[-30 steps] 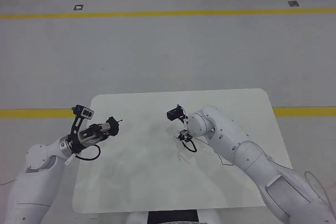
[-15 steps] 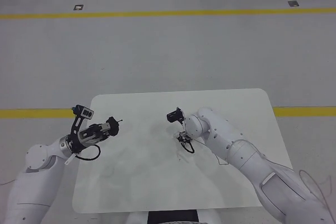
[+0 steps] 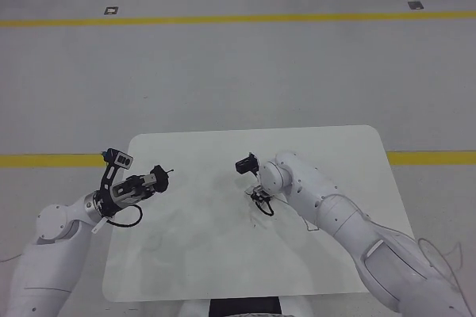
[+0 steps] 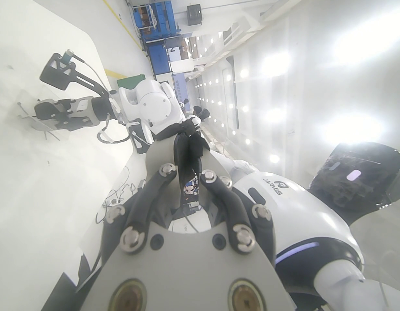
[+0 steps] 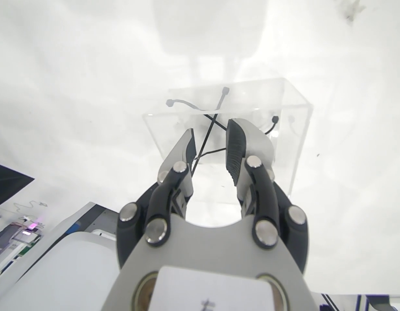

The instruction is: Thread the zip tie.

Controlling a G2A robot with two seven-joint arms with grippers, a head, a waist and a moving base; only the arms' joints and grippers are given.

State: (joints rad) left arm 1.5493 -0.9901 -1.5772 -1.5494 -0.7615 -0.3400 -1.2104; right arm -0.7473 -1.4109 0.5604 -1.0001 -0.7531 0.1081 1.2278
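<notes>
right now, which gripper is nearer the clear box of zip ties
Right. The right gripper is right at the clear box, jaws open toward the zip ties; the left gripper is far off at the table's edge.

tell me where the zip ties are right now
The zip ties lie crossed inside a clear box on the white table, near its middle, just ahead of the open right gripper.

Three zip ties (image 5: 209,127), one clear box (image 5: 297,131)
</notes>
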